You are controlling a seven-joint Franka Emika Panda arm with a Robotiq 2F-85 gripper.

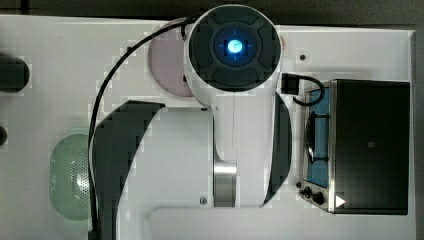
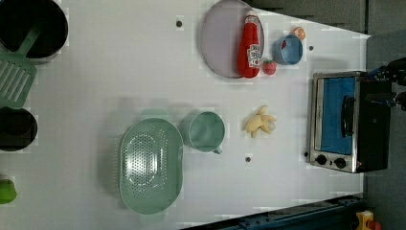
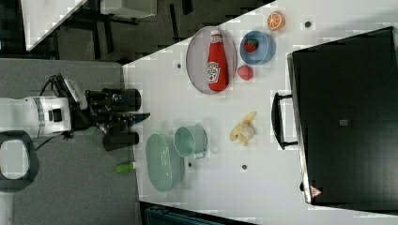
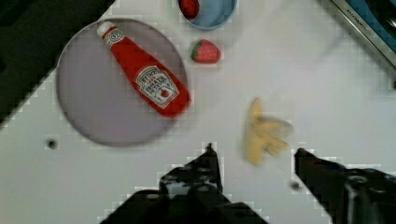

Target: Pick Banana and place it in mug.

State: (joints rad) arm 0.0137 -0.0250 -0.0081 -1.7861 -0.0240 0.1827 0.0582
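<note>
Left view, centre of frame: one banana [image 2: 260, 121] lying on the table [image 2: 95, 86], apart from one mug [image 2: 206, 131]. Two strawberries, one ketchup bottle [image 2: 250, 45]. Gripper [image 4: 254, 150] spread wide, empty.

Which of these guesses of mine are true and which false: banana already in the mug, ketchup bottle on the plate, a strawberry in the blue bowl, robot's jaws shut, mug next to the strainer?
1. The banana is in the mug. False: it lies on the table beside it.
2. The ketchup bottle lies on the plate. True.
3. A strawberry sits in the blue bowl. True.
4. The gripper has its jaws shut. False: they stand apart.
5. The mug is next to the strainer. True.
</note>
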